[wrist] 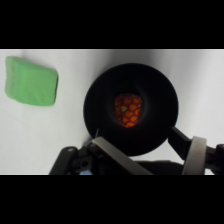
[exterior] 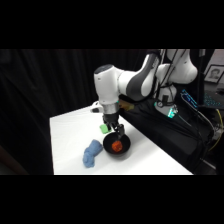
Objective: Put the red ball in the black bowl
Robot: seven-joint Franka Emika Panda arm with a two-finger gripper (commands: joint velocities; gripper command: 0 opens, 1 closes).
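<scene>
**Ball in the bowl, gripper hanging above**

We see the red ball [wrist: 128, 110] lying at the bottom of the black bowl [wrist: 97, 107], near its middle and touching nothing but the glossy dish. In the side view the same ball [exterior: 117, 145] shows as an orange spot inside the bowl [exterior: 109, 148], which sits on the white table [exterior: 70, 135] towards its near edge. The gripper [exterior: 115, 131] hangs well above the bowl's far rim; from the wrist its two fingers [wrist: 196, 155] stand wide apart, holding nothing, one on each side of the rim nearest the camera.

We judge the placing done, and the risk now lies in the retreat. The fingers are well above the rim, but a sideways pull that dipped low could catch the edge and drag or tip the shallow bowl; a round ball on a slick surface would then roll out easily. A straight rise looks the safer exit to us.

A green block [wrist: 31, 81] lies on the table apart from the bowl, on its far side in the side view [exterior: 104, 128], close beneath the arm. A blue cloth bundle [exterior: 91, 152] lies just beside the bowl, towards the table's near edge. A low sweep either way could knock one against the dish.
</scene>
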